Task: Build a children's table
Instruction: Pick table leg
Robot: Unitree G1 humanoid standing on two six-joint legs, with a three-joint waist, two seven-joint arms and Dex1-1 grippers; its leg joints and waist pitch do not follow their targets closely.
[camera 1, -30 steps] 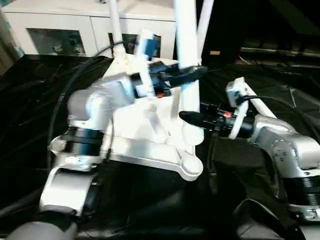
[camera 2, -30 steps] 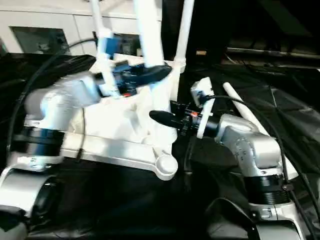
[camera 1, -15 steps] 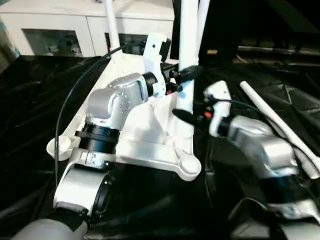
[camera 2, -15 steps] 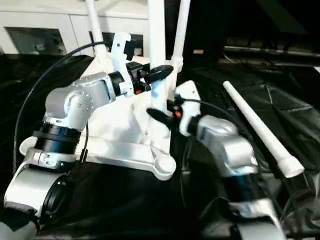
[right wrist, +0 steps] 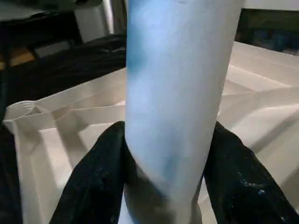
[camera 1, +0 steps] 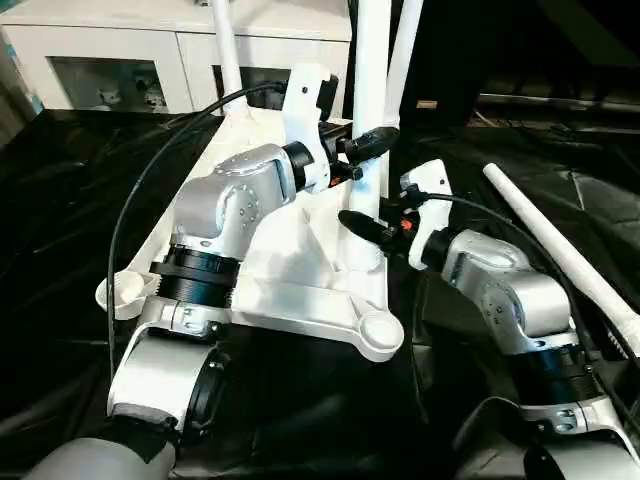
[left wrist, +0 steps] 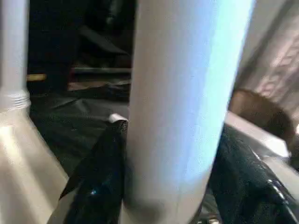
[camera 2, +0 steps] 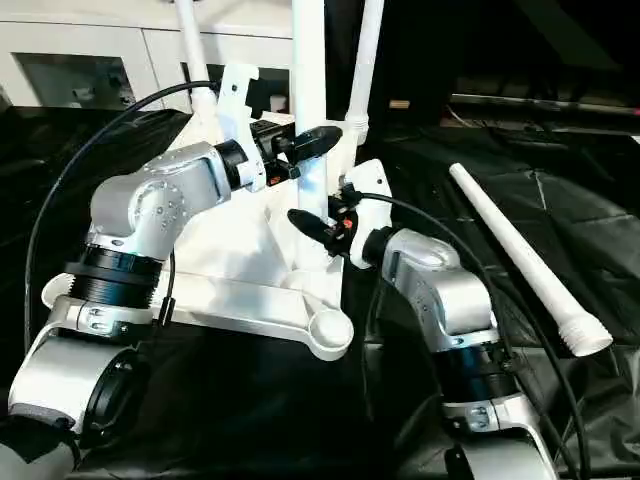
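The children's table's white tabletop (camera 1: 300, 300) lies underside up on the black cover. One white leg (camera 1: 225, 55) rises from its far left corner and another leg (camera 1: 402, 60) from its far right corner. A third leg (camera 1: 368, 70) stands upright at the right rim, behind the bare near right corner socket (camera 1: 378, 330). My left gripper (camera 1: 368, 145) is shut on this leg, and my right gripper (camera 1: 362, 228) is shut on it lower down. In the wrist views this leg (left wrist: 177, 93) (right wrist: 177, 93) sits between black fingers (left wrist: 100, 177) (right wrist: 93, 177). A loose leg (camera 1: 560, 250) lies on the right.
A white cabinet (camera 1: 120, 50) with glass doors stands behind the black-covered work table (camera 1: 60, 200). The near left corner socket (camera 1: 120, 290) holds nothing. My left arm's black cable (camera 1: 150, 190) arcs over the tabletop's left side. Dark shelving lies at the back right.
The held leg stands straighter than a second ago. My left wrist has turned and my right forearm has swung closer to the tabletop. Both grippers stay on the leg.
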